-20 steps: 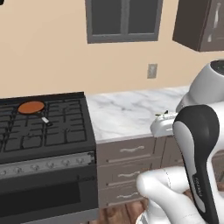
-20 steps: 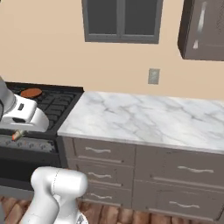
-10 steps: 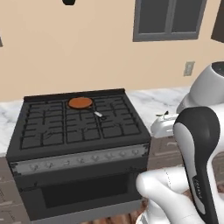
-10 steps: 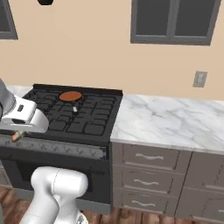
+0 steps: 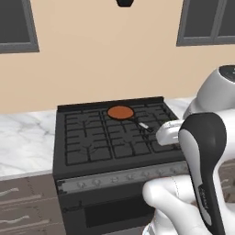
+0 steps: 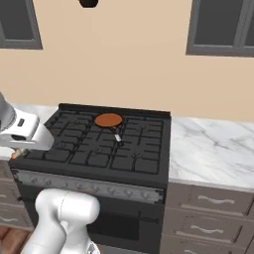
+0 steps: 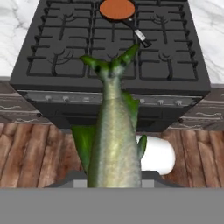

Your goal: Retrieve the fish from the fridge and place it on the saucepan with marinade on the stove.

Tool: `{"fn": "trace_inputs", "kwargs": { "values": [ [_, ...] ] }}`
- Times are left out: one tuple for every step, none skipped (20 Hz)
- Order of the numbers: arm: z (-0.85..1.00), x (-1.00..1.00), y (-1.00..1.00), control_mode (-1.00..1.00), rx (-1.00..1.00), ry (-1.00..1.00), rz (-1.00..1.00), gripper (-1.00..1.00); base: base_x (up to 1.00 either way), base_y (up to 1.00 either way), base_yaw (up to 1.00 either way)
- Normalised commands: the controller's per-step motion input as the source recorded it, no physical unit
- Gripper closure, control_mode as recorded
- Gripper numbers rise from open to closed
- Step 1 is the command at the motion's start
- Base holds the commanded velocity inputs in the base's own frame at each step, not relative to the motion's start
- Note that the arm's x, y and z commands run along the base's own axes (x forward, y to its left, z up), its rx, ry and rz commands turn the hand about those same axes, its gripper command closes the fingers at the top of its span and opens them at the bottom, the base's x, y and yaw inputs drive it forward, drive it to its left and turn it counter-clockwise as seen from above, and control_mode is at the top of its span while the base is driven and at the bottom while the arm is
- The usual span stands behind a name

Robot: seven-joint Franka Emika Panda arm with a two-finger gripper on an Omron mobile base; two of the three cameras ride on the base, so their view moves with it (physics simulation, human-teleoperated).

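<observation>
Greenish fish clenched in fingers, carrying toward stove; next, reach ahead over saucepan, release.

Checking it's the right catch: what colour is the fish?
Greenish-brown with a silvery sheen and brighter green fins and tail; the fish shows best in the hand view.

Flat, even rendered light, soft shadows, no glare; slightly soft, low-detail pictures.
</observation>
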Motion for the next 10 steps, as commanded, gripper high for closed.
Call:
{"fn": "trace_inputs", "kwargs": {
  "values": [
    [0.00, 0.00, 0.00, 1.00, 0.00, 0.00, 0.00, 1.00, 0.29, 0.14, 0.00],
    [0.00, 0.00, 0.00, 1.00, 0.00, 0.00, 0.00, 1.00, 0.29, 0.00, 0.00],
    [0.00, 0.00, 0.00, 1.00, 0.00, 0.00, 0.00, 1.00, 0.38, 0.00, 0.00],
    [0.00, 0.00, 0.00, 1.00, 0.00, 0.00, 0.00, 1.00, 0.41, 0.00, 0.00],
    [0.00, 0.00, 0.00, 1.00, 0.00, 0.00, 0.00, 1.00, 0.39, 0.00, 0.00],
    [0.00, 0.00, 0.00, 1.00, 0.00, 0.00, 0.00, 1.00, 0.39, 0.00, 0.00],
    [0.00, 0.00, 0.00, 1.00, 0.00, 0.00, 0.00, 1.00, 0.46, 0.00, 0.00],
    [0.00, 0.00, 0.00, 1.00, 0.00, 0.00, 0.00, 1.00, 0.53, 0.00, 0.00],
    [0.00, 0.00, 0.00, 1.00, 0.00, 0.00, 0.00, 1.00, 0.52, 0.00, 0.00],
    [0.00, 0.00, 0.00, 1.00, 0.00, 0.00, 0.00, 1.00, 0.52, 0.00, 0.00]
  ]
}}
